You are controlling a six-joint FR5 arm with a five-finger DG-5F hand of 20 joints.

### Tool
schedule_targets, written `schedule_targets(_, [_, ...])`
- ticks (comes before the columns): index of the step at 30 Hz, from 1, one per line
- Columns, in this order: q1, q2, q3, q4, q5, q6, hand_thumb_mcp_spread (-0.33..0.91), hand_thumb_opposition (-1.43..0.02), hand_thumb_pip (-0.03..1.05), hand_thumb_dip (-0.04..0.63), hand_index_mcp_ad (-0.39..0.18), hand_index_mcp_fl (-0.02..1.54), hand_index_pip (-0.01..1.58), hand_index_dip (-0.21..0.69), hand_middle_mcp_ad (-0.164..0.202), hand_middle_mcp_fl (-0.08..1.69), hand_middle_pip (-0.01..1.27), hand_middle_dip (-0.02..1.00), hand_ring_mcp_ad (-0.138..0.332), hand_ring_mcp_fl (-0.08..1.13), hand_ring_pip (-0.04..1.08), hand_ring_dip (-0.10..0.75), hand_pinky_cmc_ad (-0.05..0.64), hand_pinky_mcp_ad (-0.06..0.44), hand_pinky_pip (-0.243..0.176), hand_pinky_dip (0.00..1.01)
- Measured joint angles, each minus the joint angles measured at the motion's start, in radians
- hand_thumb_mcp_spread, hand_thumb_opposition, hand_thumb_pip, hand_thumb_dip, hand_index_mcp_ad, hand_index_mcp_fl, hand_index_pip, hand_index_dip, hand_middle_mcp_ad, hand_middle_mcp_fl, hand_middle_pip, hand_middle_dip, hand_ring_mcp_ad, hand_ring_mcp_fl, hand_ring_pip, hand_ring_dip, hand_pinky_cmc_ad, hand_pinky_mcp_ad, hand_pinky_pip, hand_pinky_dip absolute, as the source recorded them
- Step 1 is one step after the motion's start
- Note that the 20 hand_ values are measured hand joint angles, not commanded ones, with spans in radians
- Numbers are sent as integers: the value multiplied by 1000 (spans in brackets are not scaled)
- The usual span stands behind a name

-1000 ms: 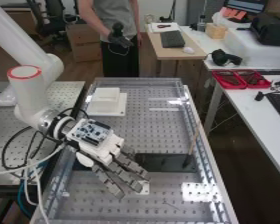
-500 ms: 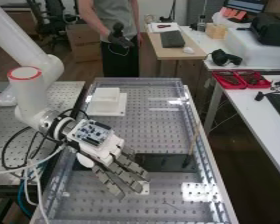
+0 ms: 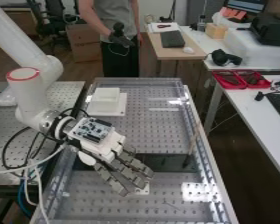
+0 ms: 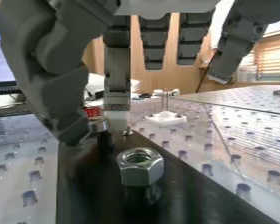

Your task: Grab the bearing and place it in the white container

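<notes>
High view: the bench is seen running from near to far, its top pierced by rows of holes. The arm is set at the left, with its lower end held over the bench's left edge. On the right, beyond the bench, red trays are placed on a white table. Across the nearer half of the bench, a dark strip is laid from left to right. Over the left part of this strip the hand is held, tilted down to the right and towards the near end. Its fingers are kept nearly straight and close together. The container is placed at the far left, on a white plate, well apart from the hand. A thin stick is seen at a slant by the strip's right end.

In the wrist view, a white base with upright pins is seen beside the strip. A hex nut is laid flat on the strip. What appears to be the bearing, round and metallic, is found at the strip, just beside the thumb tip; whether it is touched or pinched cannot be told. Near it, a small bolt is seen.
</notes>
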Motion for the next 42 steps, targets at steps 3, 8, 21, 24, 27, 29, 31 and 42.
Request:
schedule_targets(3, [-1,0,0,1,-2,1,333,-817,663,234,-61,340,1463,77,82,52,126,218,152,0,152,80,396,295,-120,443])
schedule_targets(8, [-1,24,-4,12,-10,2,333,-817,661,220,-61,365,1457,63,82,51,126,222,147,2,152,80,398,295,-120,443])
schedule_targets(21, [50,197,-39,21,-52,-25,333,-815,661,220,-61,403,1428,65,84,82,126,222,147,0,148,80,382,295,-124,443])
schedule_targets(24, [89,246,-53,0,-49,-34,333,-815,661,220,-61,403,1428,65,84,98,126,222,147,2,150,80,382,295,-120,443])
schedule_targets(27, [137,293,-70,-27,-29,-38,330,-815,661,220,-61,403,1428,65,79,98,126,222,148,2,141,80,382,295,-124,443])
schedule_targets(29, [161,313,-77,-40,-14,-39,330,-815,661,220,-61,403,1428,65,82,112,126,222,145,0,141,80,382,295,-124,443])
schedule_targets(31, [209,348,-89,-70,23,-39,333,-815,661,220,-61,403,1428,65,82,112,126,222,145,0,143,80,382,295,-124,443])
schedule_targets(42, [428,438,-115,-196,236,-24,330,-817,661,220,-61,414,1403,65,82,117,126,222,147,2,126,82,386,295,-124,435])
